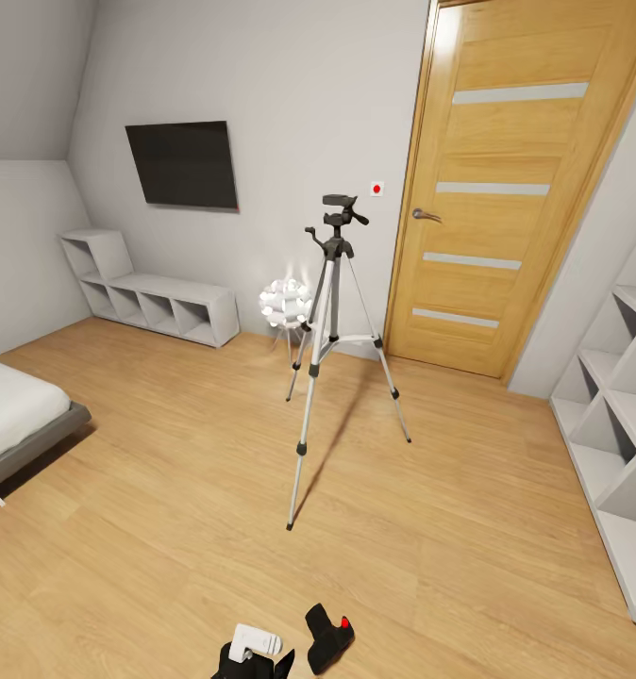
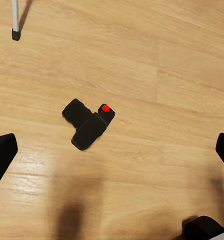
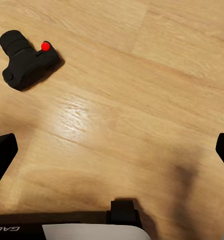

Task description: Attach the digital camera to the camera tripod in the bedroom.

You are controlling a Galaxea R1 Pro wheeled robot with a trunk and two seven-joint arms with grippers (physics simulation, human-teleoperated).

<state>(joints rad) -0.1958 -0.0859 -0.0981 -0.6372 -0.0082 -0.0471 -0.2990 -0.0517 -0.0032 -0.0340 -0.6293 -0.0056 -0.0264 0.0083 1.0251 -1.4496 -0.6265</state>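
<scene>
Left gripper (image 2: 112, 150): fingers spread wide, nothing between them; the dark fingertips sit at the two side edges of the left wrist view, above bare floor.
Right gripper (image 3: 112, 150): likewise spread and empty; fingertips at the side edges of the right wrist view.
Digital camera (image 2: 88, 123): lies on the wood floor (image 1: 469, 528), red button showing, just in front of the robot; in the head view it is at (image 1: 328, 637), beside the white-and-black arm part (image 1: 252, 651).
Bearing from grippers: near the middle of the left gripper's span, slightly off to one side; well off toward a corner in the right wrist view (image 3: 28, 61). By this, the left arm seems better lined up.
Long axis: body and stubby lens run diagonally across the left fingers' line; a wrist turn is probably needed.
Camera tripod (image 1: 332, 358): upright, further ahead, well apart from the camera; its head is bare.
Beyond: wooden door (image 1: 516, 179), white floor lamp (image 1: 285, 304), wall TV (image 1: 183, 163).
</scene>
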